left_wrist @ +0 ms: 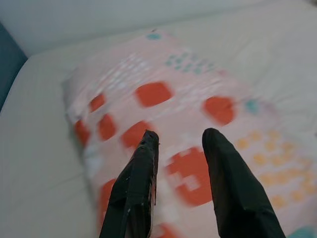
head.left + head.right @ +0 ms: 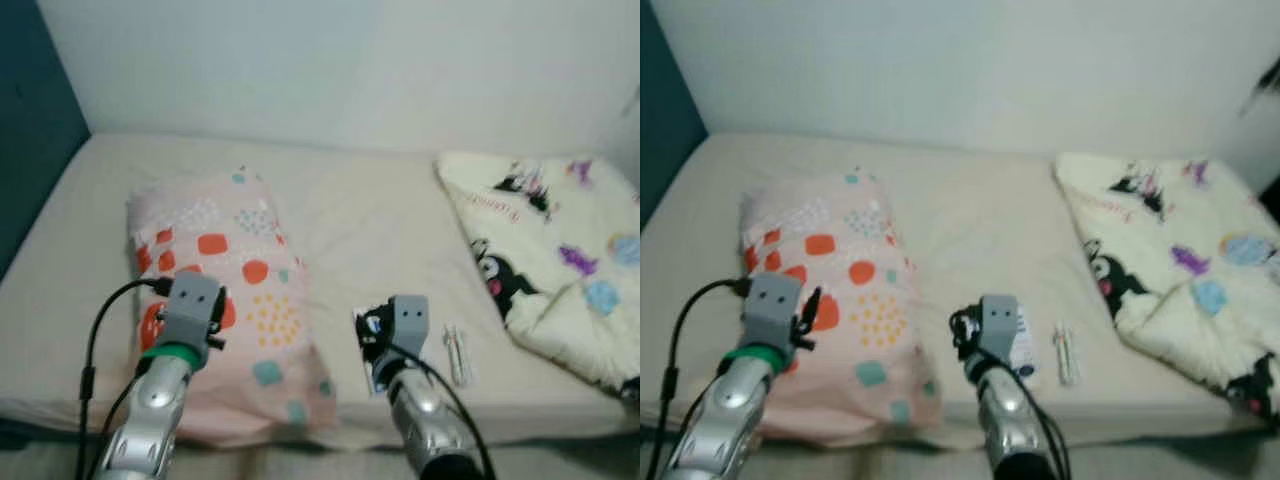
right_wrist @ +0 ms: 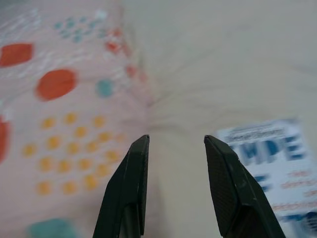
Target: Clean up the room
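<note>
Barely started: pink pillow with orange and teal spots [image 2: 235,300] askew near-left on the cream bed [image 2: 380,220], left gripper [image 1: 178,144] and right gripper [image 3: 173,144] hovering, fingers apart, empty. Cartoon-print cream blanket [image 2: 560,260] crumpled far right, white printed packet [image 2: 1020,350] loose.

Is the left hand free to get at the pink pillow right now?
Probably yes. The left hand hangs open high above the pink pillow, and nothing lies between them.

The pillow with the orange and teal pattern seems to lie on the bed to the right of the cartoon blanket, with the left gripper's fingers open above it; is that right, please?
Not quite: the pillow lies on the bed to the left of the cartoon blanket, as the left eye view shows. The rest holds: the left gripper has its fingers open above the pillow.
</note>
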{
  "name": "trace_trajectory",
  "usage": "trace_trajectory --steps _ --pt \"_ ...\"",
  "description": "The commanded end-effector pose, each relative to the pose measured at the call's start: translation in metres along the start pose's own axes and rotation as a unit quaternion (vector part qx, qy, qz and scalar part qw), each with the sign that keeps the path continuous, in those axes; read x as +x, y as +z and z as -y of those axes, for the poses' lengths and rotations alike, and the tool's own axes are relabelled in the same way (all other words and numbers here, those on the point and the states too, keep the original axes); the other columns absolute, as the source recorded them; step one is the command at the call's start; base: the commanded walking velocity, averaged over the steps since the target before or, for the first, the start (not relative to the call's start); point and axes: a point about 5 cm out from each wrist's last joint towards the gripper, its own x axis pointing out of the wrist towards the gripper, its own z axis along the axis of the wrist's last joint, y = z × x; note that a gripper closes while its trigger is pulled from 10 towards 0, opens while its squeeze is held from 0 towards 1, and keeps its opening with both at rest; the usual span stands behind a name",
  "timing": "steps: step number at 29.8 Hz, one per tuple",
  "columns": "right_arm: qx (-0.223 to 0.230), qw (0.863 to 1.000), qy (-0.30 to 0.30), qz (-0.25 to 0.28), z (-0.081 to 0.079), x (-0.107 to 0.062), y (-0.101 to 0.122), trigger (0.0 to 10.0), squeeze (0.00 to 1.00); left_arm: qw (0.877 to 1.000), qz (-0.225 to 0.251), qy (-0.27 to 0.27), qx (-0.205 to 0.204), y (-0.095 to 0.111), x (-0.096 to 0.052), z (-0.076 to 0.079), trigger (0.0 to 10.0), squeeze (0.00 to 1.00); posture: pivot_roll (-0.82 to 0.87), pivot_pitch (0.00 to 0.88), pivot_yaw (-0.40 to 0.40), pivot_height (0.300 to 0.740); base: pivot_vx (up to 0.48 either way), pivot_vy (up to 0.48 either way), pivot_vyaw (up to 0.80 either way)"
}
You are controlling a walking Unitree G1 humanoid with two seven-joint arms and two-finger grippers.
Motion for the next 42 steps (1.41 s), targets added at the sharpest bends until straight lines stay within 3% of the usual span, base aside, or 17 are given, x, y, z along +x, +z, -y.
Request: trace_trajectory --steps 1,7,14,16,19,37,42 --pt "0.014 1.0 -0.003 -0.015 -0.002 -0.003 -0.008 10.0 0.0 1.0 -0.01 0.0 0.001 -0.005 -0.002 -0.003 10.0 0.0 0.1 0.0 -0.017 0.74 0.0 0.409 0.0" --pt "0.017 1.0 -0.005 -0.016 -0.002 -0.003 -0.009 10.0 0.0 0.998 -0.057 0.006 0.011 -0.014 -0.001 -0.011 10.0 0.0 0.1 0.001 -0.01 0.74 0.0 -0.252 0.0" --pt "0.019 1.0 -0.008 -0.016 0.0 -0.002 -0.008 10.0 0.0 0.997 -0.068 0.023 -0.001 -0.017 -0.001 -0.016 10.0 0.0 0.1 0.002 -0.01 0.74 0.0 -0.478 0.0" --pt "0.02 1.0 -0.008 -0.016 0.0 -0.002 -0.008 10.0 0.0 0.996 -0.071 0.037 -0.024 -0.018 -0.001 -0.017 10.0 0.0 0.1 0.0 -0.012 0.74 0.0 0.0 0.0" --pt "0.02 1.0 -0.007 -0.017 0.0 -0.001 -0.007 10.0 0.0 0.996 -0.083 0.037 -0.016 -0.019 0.001 -0.016 10.0 0.0 0.11 0.0 -0.017 0.74 0.0 0.0 0.0" --pt "0.029 0.999 0.014 -0.032 -0.004 0.006 -0.002 10.0 0.0 0.998 -0.056 0.034 0.006 -0.008 0.002 -0.013 10.0 0.0 0.11 0.0 -0.031 0.74 0.0 0.0 0.0" --pt "0.034 0.999 0.015 -0.032 -0.005 0.007 -0.001 10.0 0.0 0.998 -0.051 0.035 0.006 -0.006 0.004 -0.013 10.0 0.0 0.11 0.0 -0.034 0.722 0.0 0.0 0.0"
